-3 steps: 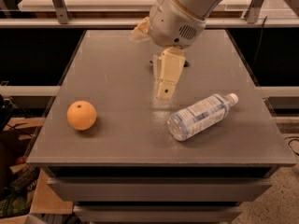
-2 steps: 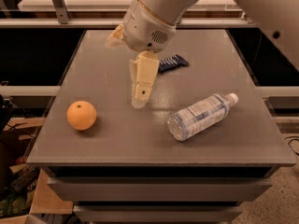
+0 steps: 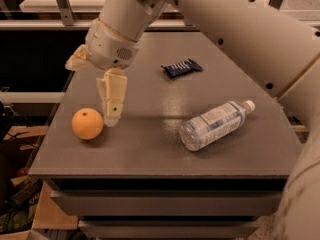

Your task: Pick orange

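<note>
A grey desk (image 3: 150,151) with a flat matte top fills the middle of the scene, and a soft sheen of light falls across its centre. Below the top sit two stacked grey tiers (image 3: 165,201). Behind it runs a pale rail (image 3: 45,25) with slanted metal struts (image 3: 61,3). Cardboard (image 3: 50,215) lies on the floor at lower left. The gripper (image 3: 111,119) hangs over the desk's left part.

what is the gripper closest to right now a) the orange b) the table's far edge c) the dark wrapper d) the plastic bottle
a: the gripper hangs right beside the orange, on its bottle-facing side, while the clear plastic bottle and the dark wrapper lie well away from it.
</note>
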Robot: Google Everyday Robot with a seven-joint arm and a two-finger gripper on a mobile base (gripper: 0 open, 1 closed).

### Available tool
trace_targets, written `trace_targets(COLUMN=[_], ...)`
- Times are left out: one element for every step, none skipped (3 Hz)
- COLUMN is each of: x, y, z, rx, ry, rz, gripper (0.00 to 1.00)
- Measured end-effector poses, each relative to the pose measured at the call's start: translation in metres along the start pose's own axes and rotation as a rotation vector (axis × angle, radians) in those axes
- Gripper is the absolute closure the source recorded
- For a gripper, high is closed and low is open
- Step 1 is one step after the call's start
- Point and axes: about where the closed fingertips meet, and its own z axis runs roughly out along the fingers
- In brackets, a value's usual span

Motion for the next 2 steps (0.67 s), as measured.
trace_targets(x=[-0.013, -0.012], y=[-0.005, -0.005], z=[0.035, 0.060], rx=[-0.069, -0.120], ry=[-0.046, -0.065], rz=[-0.058, -0.065], gripper=[0.00, 0.00])
